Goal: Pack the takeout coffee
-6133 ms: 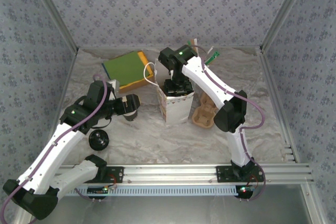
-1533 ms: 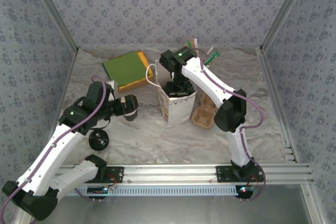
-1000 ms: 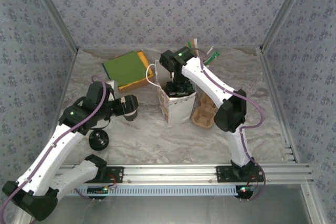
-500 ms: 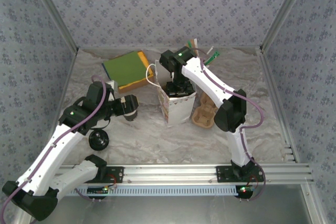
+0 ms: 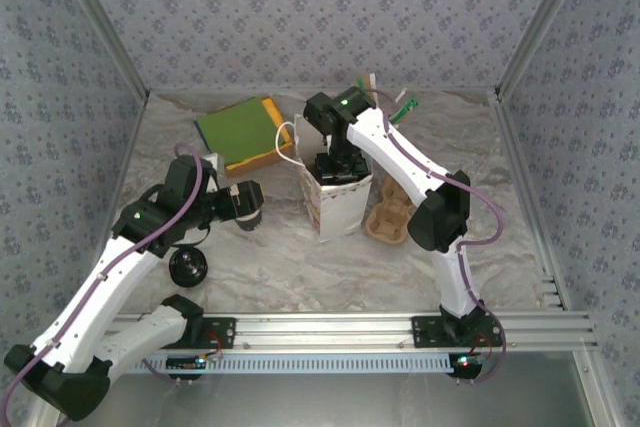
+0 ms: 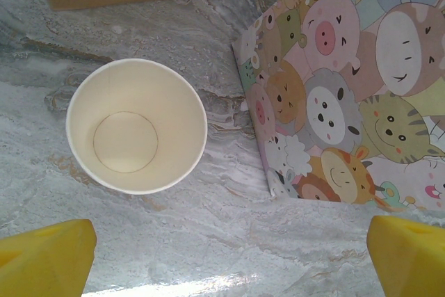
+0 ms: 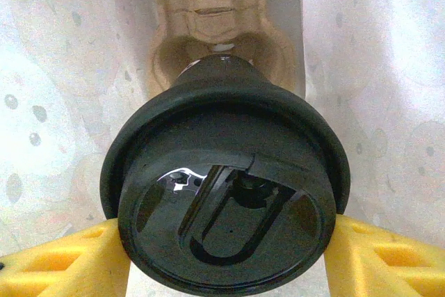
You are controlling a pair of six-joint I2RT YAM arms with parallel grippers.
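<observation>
Little has moved: my right gripper (image 7: 226, 255) clamps the coffee (image 7: 226, 193) inside the bag (image 5: 335, 209); seating it comes next. My left gripper (image 6: 226, 259) stands spread.

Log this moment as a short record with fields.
Right gripper: shut on the small dark paper cup with black plastic lid, inside the cartoon-animal paper bag, over a moulded cardboard carrier
Left gripper: open, over the lidless cream-lined paper cup beside the bag
Unused: loose round black plastic lid lying on the marbled table
</observation>
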